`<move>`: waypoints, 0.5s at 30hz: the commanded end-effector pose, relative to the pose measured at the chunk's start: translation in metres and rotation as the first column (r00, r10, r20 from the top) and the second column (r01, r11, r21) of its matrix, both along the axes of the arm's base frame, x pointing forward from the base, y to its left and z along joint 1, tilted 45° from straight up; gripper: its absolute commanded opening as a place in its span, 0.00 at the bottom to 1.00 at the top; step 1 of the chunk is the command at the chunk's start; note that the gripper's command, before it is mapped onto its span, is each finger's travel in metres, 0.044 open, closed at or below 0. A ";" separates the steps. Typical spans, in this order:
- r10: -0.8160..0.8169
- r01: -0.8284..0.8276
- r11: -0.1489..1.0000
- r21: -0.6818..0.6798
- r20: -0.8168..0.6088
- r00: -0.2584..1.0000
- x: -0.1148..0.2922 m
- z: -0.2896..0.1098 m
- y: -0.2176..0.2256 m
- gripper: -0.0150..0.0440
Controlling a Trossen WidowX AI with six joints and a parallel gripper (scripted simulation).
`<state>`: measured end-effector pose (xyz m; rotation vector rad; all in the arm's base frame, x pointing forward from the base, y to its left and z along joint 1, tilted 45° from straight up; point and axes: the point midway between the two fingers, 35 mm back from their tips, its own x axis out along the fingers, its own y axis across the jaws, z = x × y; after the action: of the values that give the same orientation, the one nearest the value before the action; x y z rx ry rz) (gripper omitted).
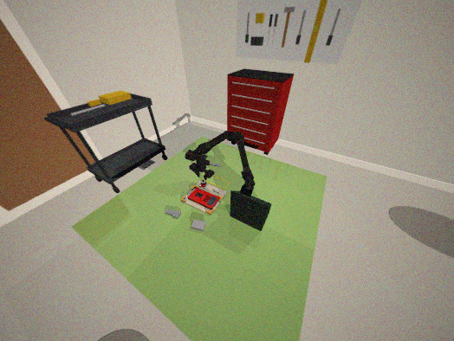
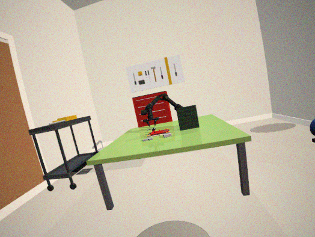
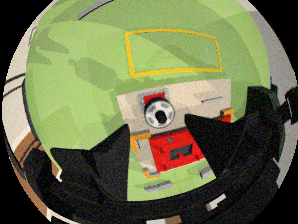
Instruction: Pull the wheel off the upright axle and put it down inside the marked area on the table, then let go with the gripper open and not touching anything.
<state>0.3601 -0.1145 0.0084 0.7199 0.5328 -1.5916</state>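
The wheel (image 3: 163, 105) (image 1: 203, 183), pale with a dark rim, sits around the upright axle (image 3: 160, 117) near one edge of a beige board (image 3: 210, 89). The axle's dark end shows in the wheel's centre in the wrist view. The marked area is a yellow outline (image 3: 129, 55) on the green table, just beyond the board; no object shows inside it. My gripper (image 3: 157, 123) (image 1: 202, 176) (image 2: 151, 126) is open and empty, pointing down above the wheel. In the wrist view the wheel appears between the two fingers. The exact height gap is hard to tell.
A red part (image 3: 162, 150) (image 1: 198, 196) lies on the board beside the wheel, with orange corner pieces around it. Two grey blocks (image 1: 172, 212) (image 1: 198, 224) lie near the board. A grey bar (image 3: 95, 9) (image 1: 215, 164) lies beyond the marked area. A dark panel (image 1: 250, 210) (image 2: 188, 117) stands by the arm's base.
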 end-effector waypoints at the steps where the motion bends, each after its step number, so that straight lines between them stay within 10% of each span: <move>1: 0.003 -0.003 1.000 -0.007 -0.029 1.000 -0.008 -0.025 -0.020 0.76; 12: 0.003 -0.003 1.000 -0.008 -0.029 1.000 -0.009 -0.028 -0.023 0.76; 15: -0.002 0.002 1.000 -0.003 -0.015 1.000 -0.006 -0.026 -0.021 0.63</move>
<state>0.3535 -0.1361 -0.0175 0.7062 0.5410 -1.6006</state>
